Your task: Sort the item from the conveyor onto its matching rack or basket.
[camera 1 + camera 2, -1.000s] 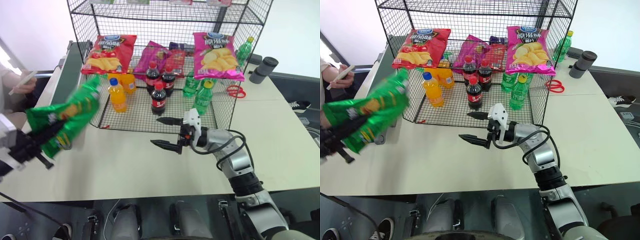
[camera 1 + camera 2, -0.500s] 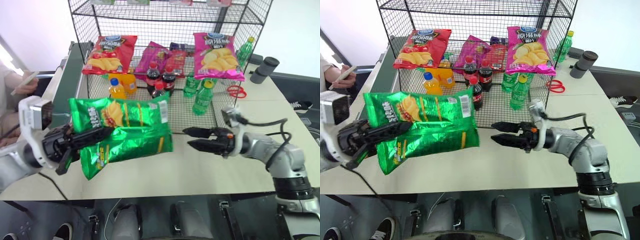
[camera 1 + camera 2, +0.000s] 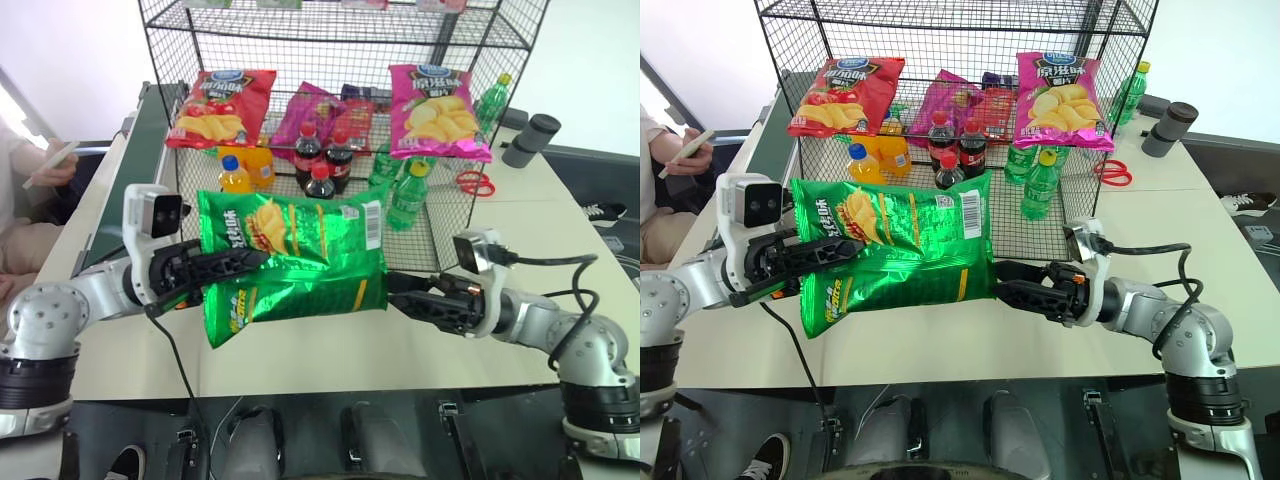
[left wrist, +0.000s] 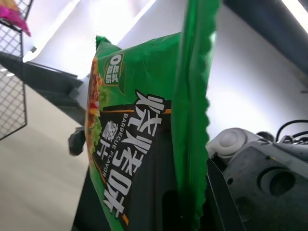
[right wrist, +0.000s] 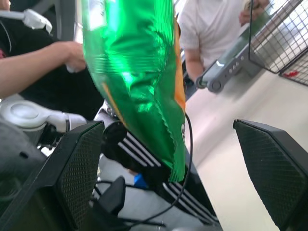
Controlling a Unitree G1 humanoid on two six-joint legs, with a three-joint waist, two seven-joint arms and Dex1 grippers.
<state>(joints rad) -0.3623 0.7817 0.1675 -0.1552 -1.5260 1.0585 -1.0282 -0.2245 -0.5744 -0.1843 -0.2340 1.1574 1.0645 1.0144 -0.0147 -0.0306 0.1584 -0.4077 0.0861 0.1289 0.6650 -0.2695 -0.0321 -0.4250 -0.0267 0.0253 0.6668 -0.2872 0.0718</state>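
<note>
The item, a glossy green crisp bag [image 3: 295, 255], hangs level in the air in front of the rack [image 3: 447, 205], back towards me. My left gripper [image 3: 236, 265] is shut on the bag's left end, and the left wrist view shows the bag [image 4: 139, 144] edge-on, close up. My right gripper [image 3: 1006, 283] is open at the bag's right end. In the right wrist view the bag's crimped end [image 5: 139, 77] hangs between the two spread fingers [image 5: 79, 168]; contact is unclear. The conveyor [image 3: 140, 150] runs along the table's left side.
The rack's lower tiers hold a red bag [image 3: 218, 105], a pink bag [image 3: 437, 97], cola bottles [image 3: 322, 160], orange bottles [image 3: 236, 175] and green bottles [image 3: 405, 198]. Red scissors [image 3: 472, 182] and a grey cylinder [image 3: 527, 140] lie at the right. A person [image 3: 35, 175] sits at the left.
My left gripper has swung the bag from the left edge to the middle, turning it level with its back towards me. My right gripper has pulled back to the right and rolled, now at the bag's right end.
</note>
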